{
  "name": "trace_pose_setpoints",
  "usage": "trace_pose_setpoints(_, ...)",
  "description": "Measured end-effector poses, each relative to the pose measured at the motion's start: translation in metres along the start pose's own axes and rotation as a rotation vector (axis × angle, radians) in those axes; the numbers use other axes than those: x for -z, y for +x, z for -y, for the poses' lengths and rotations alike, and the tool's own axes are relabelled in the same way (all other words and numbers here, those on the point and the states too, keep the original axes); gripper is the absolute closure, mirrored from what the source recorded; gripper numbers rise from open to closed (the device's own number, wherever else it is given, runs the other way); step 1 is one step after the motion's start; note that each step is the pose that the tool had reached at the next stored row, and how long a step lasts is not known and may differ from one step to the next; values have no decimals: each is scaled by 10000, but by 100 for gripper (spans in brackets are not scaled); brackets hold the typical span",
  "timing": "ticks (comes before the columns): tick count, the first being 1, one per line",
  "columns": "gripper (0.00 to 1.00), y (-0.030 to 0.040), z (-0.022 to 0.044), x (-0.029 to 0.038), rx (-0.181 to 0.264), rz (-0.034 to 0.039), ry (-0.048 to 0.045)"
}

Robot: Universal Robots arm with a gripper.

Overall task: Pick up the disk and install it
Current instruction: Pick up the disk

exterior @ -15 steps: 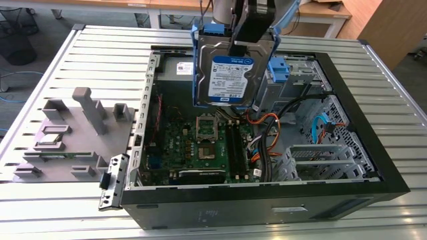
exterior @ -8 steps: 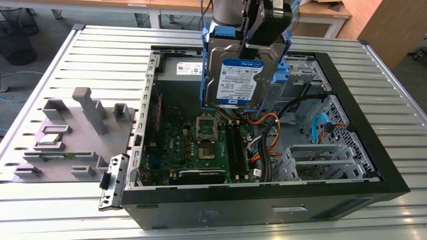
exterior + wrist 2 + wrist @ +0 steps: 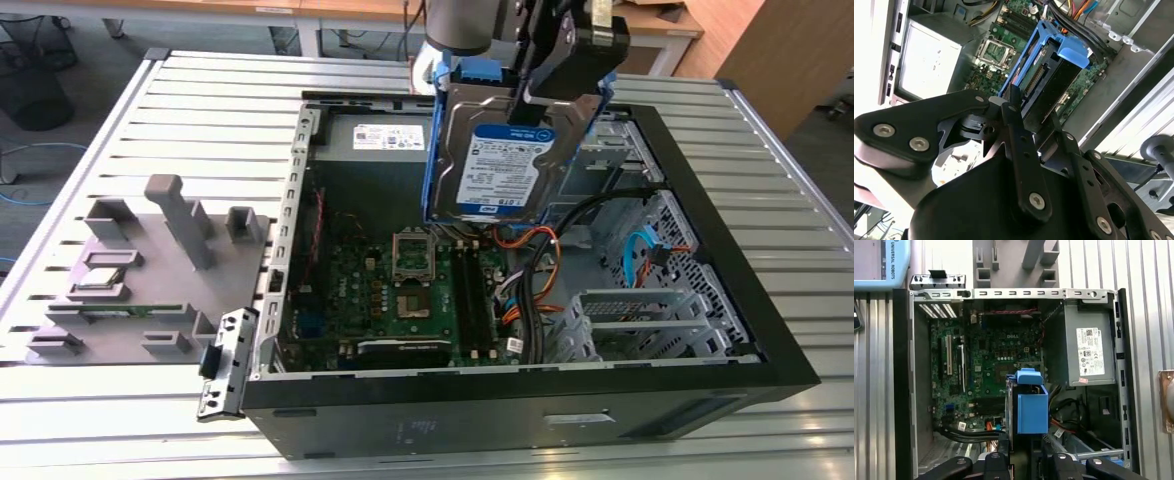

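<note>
The end effector (image 3: 561, 85) clamps the disk (image 3: 501, 155) on edge at upper centre of the exterior view, above the open case (image 3: 787, 370). It likely needs a square, slow descent (cables (image 3: 538, 285) lie beneath).

Tool (image 3: 1034, 117) clamped on disk (image 3: 1048, 82), motherboard (image 3: 999, 47) beyond, power-supply box (image 3: 929, 62) beside
</note>
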State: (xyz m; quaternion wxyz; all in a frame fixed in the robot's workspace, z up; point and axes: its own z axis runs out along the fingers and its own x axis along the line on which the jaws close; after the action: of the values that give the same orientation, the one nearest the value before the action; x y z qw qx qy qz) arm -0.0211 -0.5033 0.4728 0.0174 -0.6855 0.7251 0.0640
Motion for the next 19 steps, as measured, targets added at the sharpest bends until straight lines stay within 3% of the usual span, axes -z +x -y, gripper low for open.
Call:
trace_pose_setpoints(14,65,69,323,26,-26,1,-32)
trace_pose_setpoints(19,65,110,375,34,-64,2,-31)
